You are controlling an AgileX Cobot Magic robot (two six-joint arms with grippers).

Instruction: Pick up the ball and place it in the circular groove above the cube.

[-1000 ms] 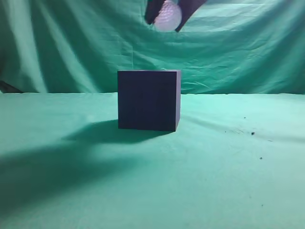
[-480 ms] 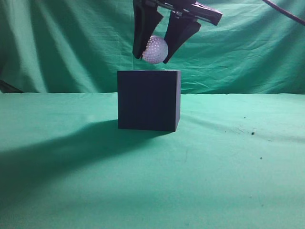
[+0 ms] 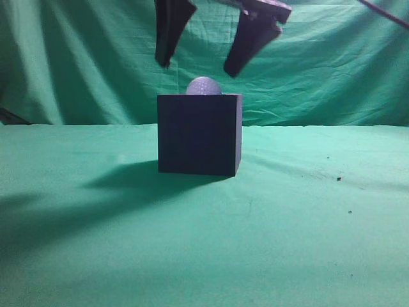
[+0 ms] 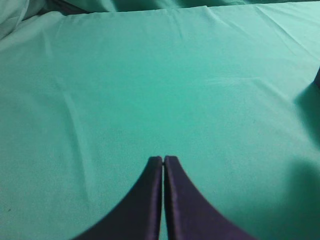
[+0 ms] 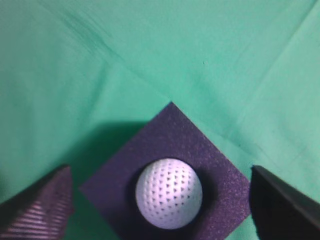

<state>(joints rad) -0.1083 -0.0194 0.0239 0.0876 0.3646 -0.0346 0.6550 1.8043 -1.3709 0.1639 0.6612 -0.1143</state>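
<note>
The white dimpled ball point(image 3: 203, 86) sits in the round groove on top of the dark navy cube point(image 3: 199, 134); only its upper part shows above the cube's top edge. The right wrist view looks down on the ball point(image 5: 169, 193) resting in the cube's top face point(image 5: 175, 135). My right gripper point(image 3: 198, 62) is open and empty, its two fingers spread wide above and to either side of the ball, not touching it; it also shows in the right wrist view point(image 5: 160, 200). My left gripper point(image 4: 163, 159) is shut and empty over bare green cloth.
The cube stands on a green cloth-covered table point(image 3: 307, 224) with a green cloth backdrop point(image 3: 332, 64) behind. A few dark specks point(image 3: 339, 179) lie on the cloth at the right. A dark shadow point(image 3: 77, 217) falls on the cloth at the left.
The right gripper came down with the ball, opened and let it go into the cube's groove. Its fingers now stand spread and higher above the ball.
</note>
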